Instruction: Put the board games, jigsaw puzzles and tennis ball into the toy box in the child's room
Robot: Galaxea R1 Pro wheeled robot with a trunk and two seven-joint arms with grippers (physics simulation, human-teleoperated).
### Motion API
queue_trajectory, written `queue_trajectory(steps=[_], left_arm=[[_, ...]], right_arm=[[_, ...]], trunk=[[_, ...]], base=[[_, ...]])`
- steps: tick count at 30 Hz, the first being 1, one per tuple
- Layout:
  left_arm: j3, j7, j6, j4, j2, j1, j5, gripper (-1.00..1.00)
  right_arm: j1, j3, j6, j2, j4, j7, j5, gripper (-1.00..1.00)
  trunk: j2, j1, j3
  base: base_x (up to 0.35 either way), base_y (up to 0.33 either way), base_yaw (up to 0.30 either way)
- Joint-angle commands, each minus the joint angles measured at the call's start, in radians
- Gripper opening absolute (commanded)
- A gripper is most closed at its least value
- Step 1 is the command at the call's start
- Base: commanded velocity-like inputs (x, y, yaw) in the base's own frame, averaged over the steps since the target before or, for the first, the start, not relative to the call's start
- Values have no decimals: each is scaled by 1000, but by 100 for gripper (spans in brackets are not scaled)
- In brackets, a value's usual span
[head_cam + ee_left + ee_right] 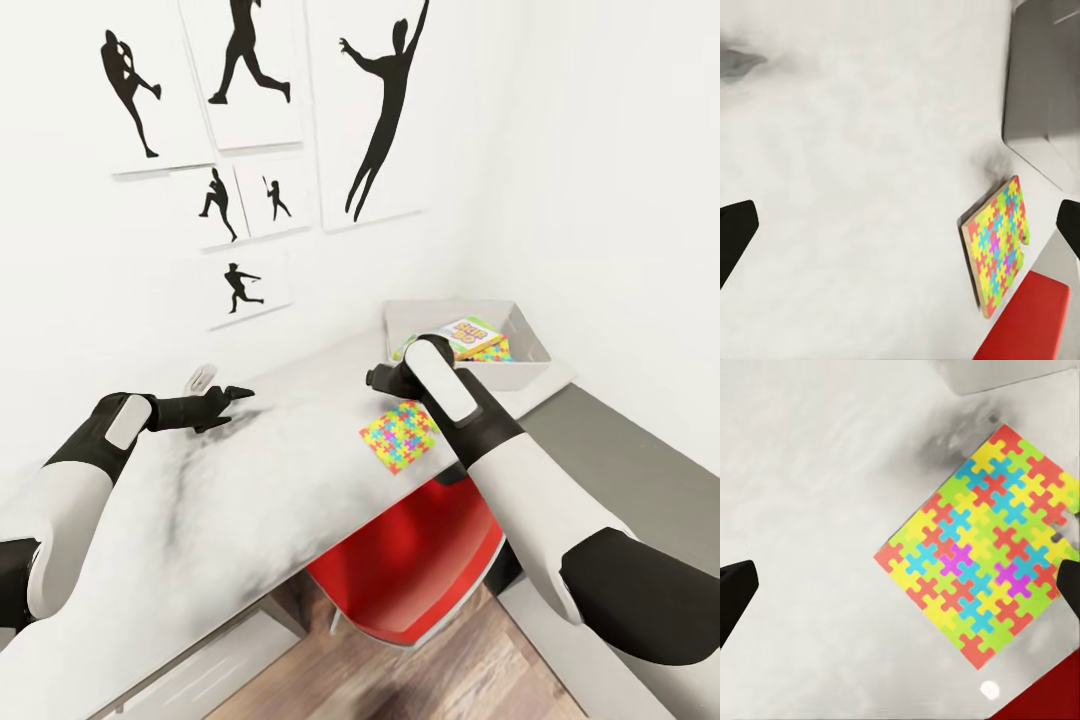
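Where print is legible, it's just the orange-green game box point(468, 334) lying in the toy box point(528, 374); the cover lettering is too small and skewed to read for certain. Beside it in the same bin, a jigsaw puzzle point(490, 352) shows as a multicolour corner. The toy box sits at the far end of the table point(200, 500), in the wall corner.

A second jigsaw puzzle point(401, 436) lies flat on the table at the near edge, just short of the toy box, above a red chair point(420, 560).

Right gripper point(900, 585): fingers spread wide, nothing between them, hovering over that loose puzzle. In the head view the right forearm covers part of it.

Left gripper point(232, 394): fingers spread, holding nothing, over bare tabletop well to the left of the puzzle.

Black baseball-player silhouette pictures point(380, 110) hang on the white wall behind the table.
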Motion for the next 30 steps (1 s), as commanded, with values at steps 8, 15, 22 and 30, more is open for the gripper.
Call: queue_trajectory(steps=[8, 15, 22, 30], left_arm=[[5, -4, 6, 0, 0, -1, -4, 100], [5, -4, 6, 0, 0, -1, -4, 100], [5, -4, 6, 0, 0, -1, -4, 100], [5, -4, 6, 0, 0, -1, -4, 100]], right_arm=[[-1, 2, -47, -3, 26, 41, 48, 100], [-1, 1, -61, -4, 68, 78, 56, 100], [-1, 2, -74, -4, 118, 84, 57, 100], [-1, 4, -98, -4, 152, 115, 57, 100]], trunk=[[-2, 1, 6], [-2, 1, 7], [-2, 1, 7], [-2, 1, 7]], base=[[0, 0, 0], [0, 0, 0], [0, 0, 0], [0, 0, 0]])
